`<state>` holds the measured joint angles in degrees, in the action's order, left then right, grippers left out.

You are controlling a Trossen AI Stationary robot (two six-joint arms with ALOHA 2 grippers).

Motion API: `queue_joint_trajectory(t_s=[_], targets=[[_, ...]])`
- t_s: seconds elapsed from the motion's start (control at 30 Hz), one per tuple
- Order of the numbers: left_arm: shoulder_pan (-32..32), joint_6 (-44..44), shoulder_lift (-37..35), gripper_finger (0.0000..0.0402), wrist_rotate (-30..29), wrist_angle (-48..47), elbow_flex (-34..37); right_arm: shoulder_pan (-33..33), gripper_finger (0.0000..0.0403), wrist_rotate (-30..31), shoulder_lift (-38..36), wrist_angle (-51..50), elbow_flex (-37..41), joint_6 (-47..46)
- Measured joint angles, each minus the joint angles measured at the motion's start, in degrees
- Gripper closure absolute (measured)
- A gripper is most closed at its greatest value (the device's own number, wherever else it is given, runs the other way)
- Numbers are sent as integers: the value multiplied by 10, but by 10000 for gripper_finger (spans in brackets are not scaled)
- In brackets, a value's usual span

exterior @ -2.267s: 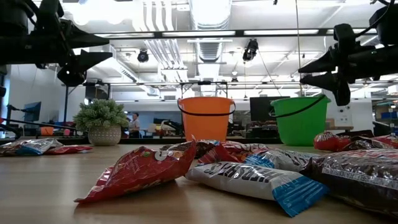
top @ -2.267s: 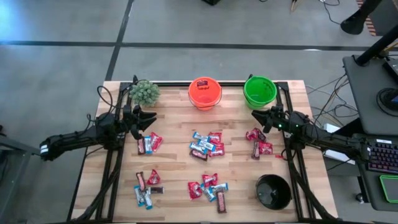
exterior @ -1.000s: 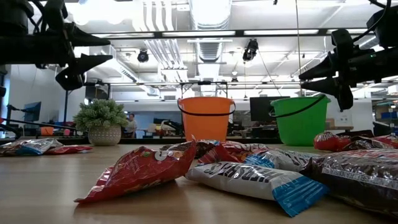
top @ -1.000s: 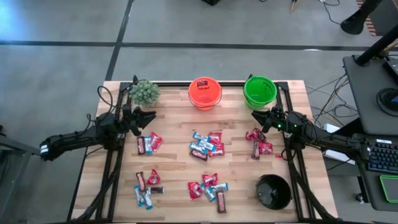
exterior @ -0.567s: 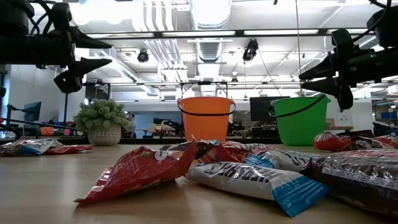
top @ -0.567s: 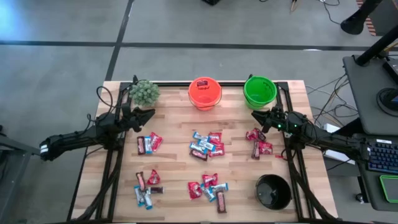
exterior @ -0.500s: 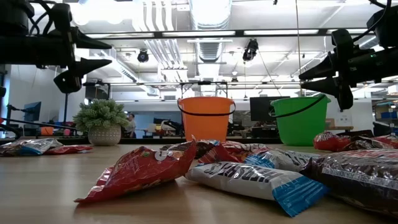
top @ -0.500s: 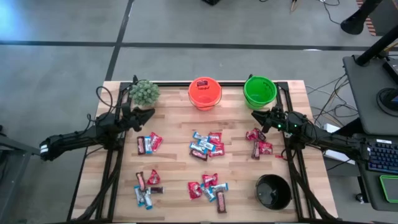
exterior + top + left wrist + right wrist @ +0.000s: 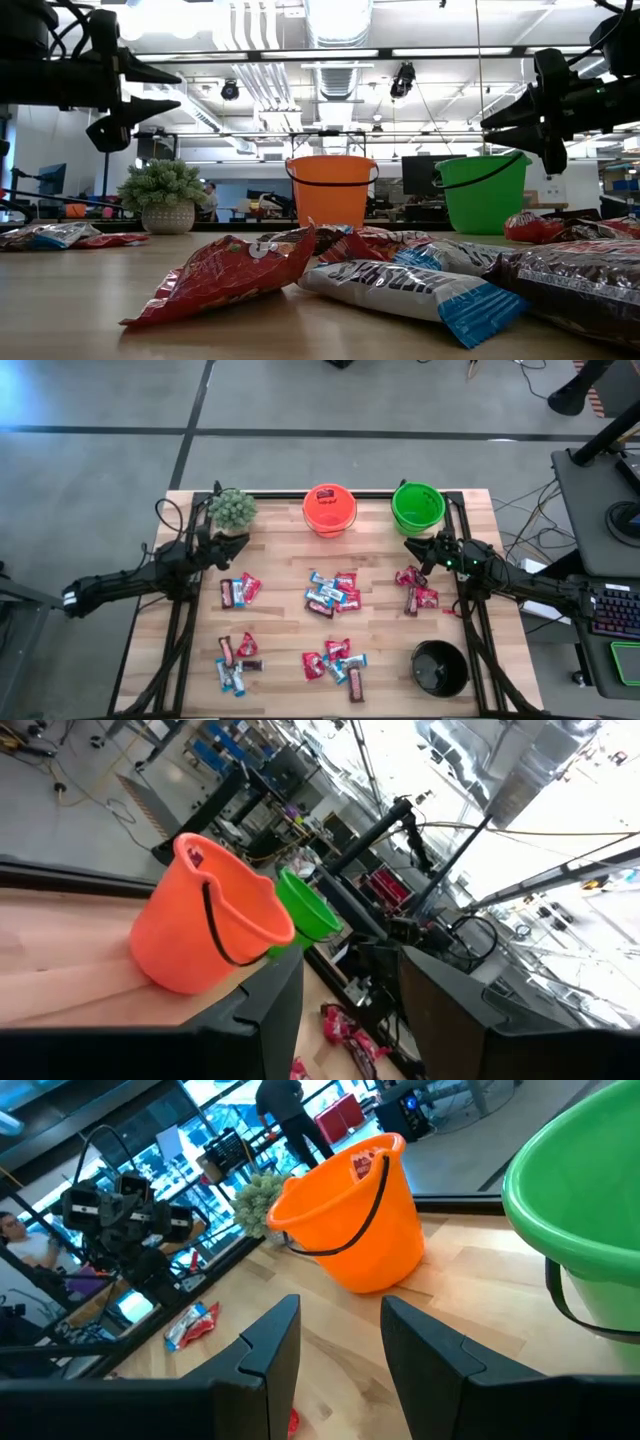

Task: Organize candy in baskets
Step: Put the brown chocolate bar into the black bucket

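From above, the left end effector point(image 9: 232, 541) is seen shifted toward the plant point(image 9: 232, 510), parted and empty, away from the candy point(image 9: 238, 591). At bench level, the right end effector point(image 9: 492, 121) hangs unchanged, parted, empty. Wrist views show the orange pail point(image 9: 352, 1214) and green pail point(image 9: 580, 1230); sorting is barely begun.

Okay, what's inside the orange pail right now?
The high view shows one red candy inside the orange pail, near its far rim. The low view shows only the pail's outer wall.

Orange pail point(image 9: 329, 509), green pail point(image 9: 418, 506), black bowl point(image 9: 439, 668); candy point(image 9: 332, 593) wrapped red, blue-and-white, dark brown; tabletop point(image 9: 280, 610) pale wood-grained; plant point(image 9: 232, 509) grey-green.
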<state>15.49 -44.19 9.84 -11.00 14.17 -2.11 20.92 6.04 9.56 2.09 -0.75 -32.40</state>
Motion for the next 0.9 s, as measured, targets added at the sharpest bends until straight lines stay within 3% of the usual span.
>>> queue_joint_trajectory(t_s=[0.33, 0.57, 0.9], targets=[[0, -48, 45, 253, 5, 7, 0, 0, 271, 0, 0, -1, 0, -1], [0, -26, 74, 253, 35, 120, 0, 0, 271, 0, 0, -1, 0, -1], [0, -22, 107, 238, 42, 176, 0, 0, 271, 0, 0, -1, 0, -39]])
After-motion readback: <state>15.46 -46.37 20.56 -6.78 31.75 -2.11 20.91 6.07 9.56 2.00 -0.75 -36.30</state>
